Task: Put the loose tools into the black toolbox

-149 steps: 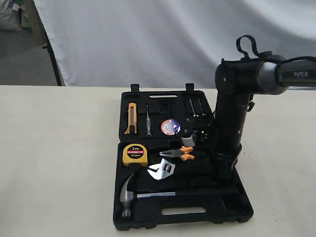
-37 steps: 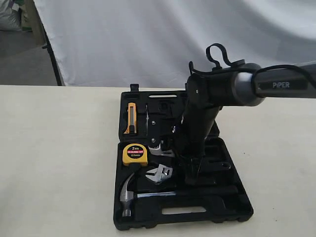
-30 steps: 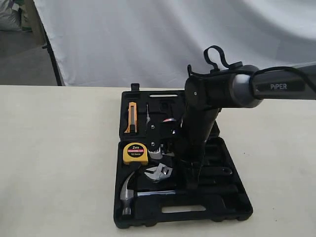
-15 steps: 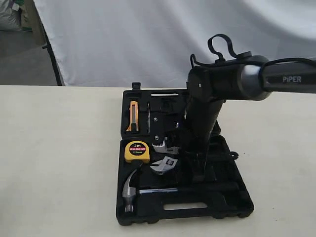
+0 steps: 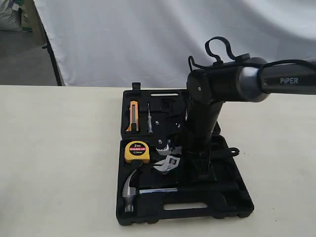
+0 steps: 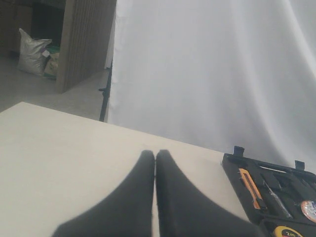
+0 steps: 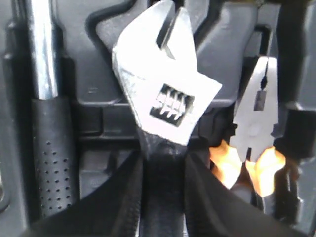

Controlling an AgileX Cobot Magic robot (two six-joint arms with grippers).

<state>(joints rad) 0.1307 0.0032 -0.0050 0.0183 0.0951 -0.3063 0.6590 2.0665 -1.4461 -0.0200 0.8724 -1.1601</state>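
Observation:
The black toolbox [image 5: 232, 205] lies open on the table. The steel claw hammer [image 5: 129, 190] rests in its near half, its black handle [image 7: 49, 148] beside my right gripper. The silver adjustable wrench [image 5: 168, 164] lies above the hammer, head [image 7: 160, 94] pointing away from the fingers. My right gripper [image 7: 163, 158] is shut on the wrench's black handle. The tape roll [image 6: 310, 210] sits in the far half and is hidden by the arm in the exterior view. My left gripper [image 6: 155, 154] is shut and empty over bare table, left of the box.
A yellow tape measure [image 5: 137, 151] and orange-handled pliers [image 7: 256, 128] sit in the near half next to the wrench. An orange utility knife [image 5: 132, 115] and a screwdriver [image 5: 149, 118] lie in the far half. A white curtain hangs behind the table.
The right arm has shifted slightly right over the last second. The wrench head moved right with it, and the toolbox slid a little right. The left gripper is not seen earlier.

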